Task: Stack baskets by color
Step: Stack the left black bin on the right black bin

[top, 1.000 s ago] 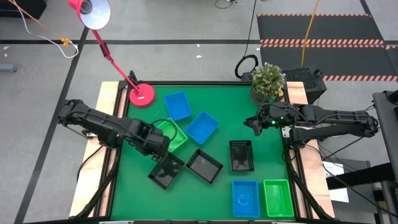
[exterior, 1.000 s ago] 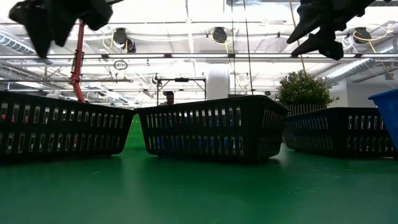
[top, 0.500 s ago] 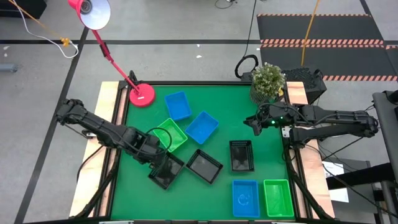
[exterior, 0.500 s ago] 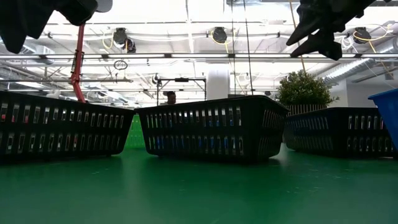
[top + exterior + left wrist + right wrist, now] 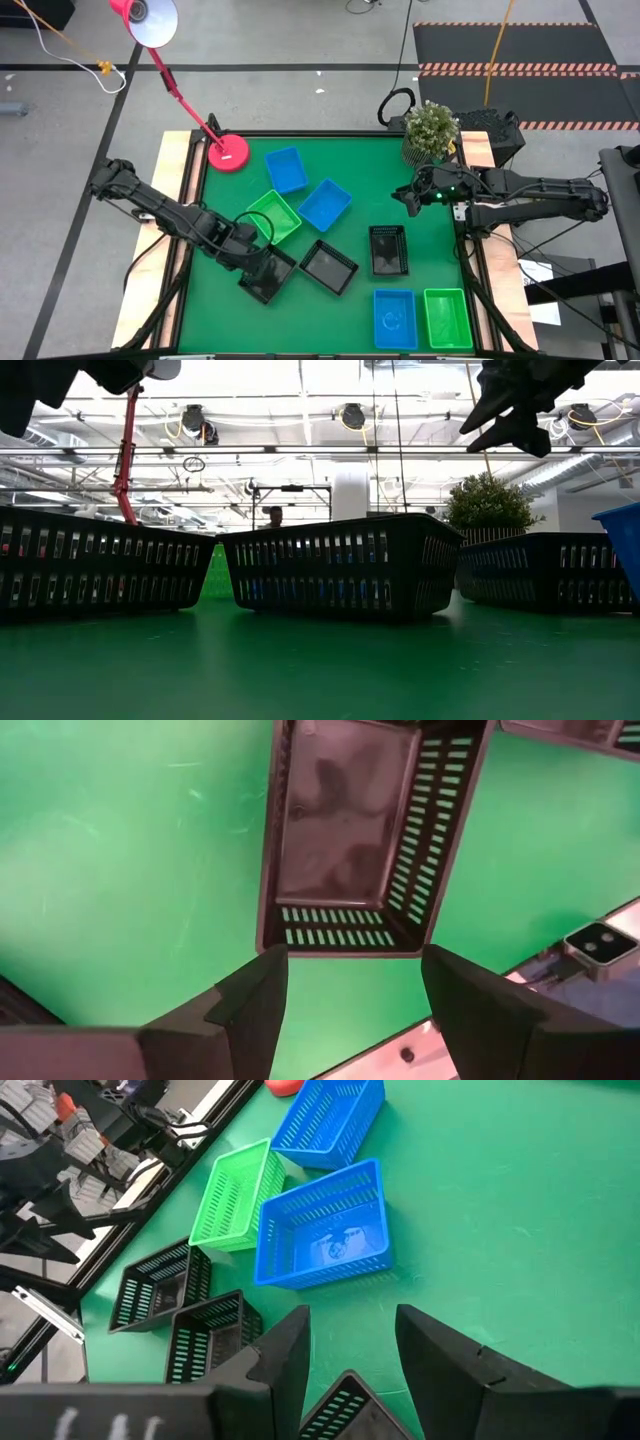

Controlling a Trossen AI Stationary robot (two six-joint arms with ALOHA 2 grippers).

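Green cloth covers the table (image 5: 225,310), and the baskets sit scattered on it. Seen from above, one black basket (image 5: 267,275) lies near the left front. It is turned slantwise, its long side running from the front left toward the back right. The left gripper (image 5: 252,262) hangs right over this basket. Its two fingers (image 5: 250,1005) are spread apart and hold nothing. In the left wrist view, the same black basket (image 5: 355,830) sits open side up just past the fingers, and its short wall faces them.

A second black basket (image 5: 328,266) lies just beside the first one, tilted the other way. A third black basket (image 5: 388,249) stands a little farther right, with its long side running from front to back.

A green basket (image 5: 272,217) sits slantwise behind the left gripper. Touching it on the right is a blue basket (image 5: 325,204), also slantwise. Another blue basket (image 5: 286,169) lies behind them, near the round pink lamp base (image 5: 228,153).

At the front right, a blue basket (image 5: 394,317) and a green basket (image 5: 447,318) sit side by side, both with long sides running front to back.

The right gripper (image 5: 405,197) waits up in the air near the right edge, close to a little plant (image 5: 431,128). Its fingers (image 5: 285,1355) are apart and it holds nothing.
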